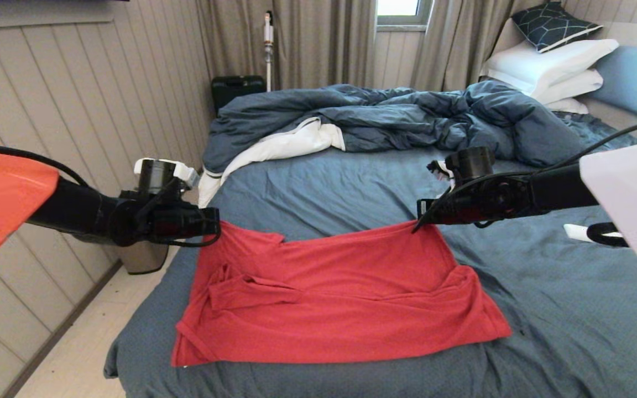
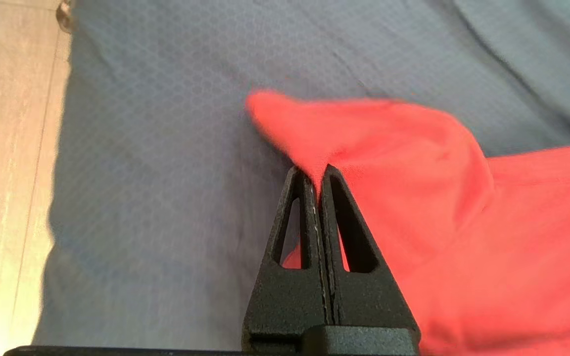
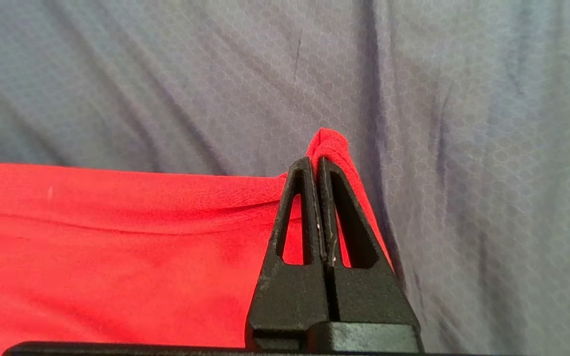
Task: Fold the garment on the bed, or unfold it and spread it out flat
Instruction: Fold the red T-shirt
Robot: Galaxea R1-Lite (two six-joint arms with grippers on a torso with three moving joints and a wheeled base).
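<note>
While the garment (image 1: 329,298) lies across the near half of the bed (image 1: 351,182), half spread and creased, my left tool (image 1: 218,224) and right tool (image 1: 415,223) each pinch a far corner. Judgement: corners secured; pulling taut and flattening remain.

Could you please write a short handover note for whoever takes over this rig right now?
Left gripper: shut on the far left corner of the red T-shirt.
Right gripper: shut on the far right corner.
The shirt lies across the near part of the bed, its far edge pulled taut, left side and sleeves bunched.
Done: both corners gripped.
Left: smoothing flat or folding.
</note>
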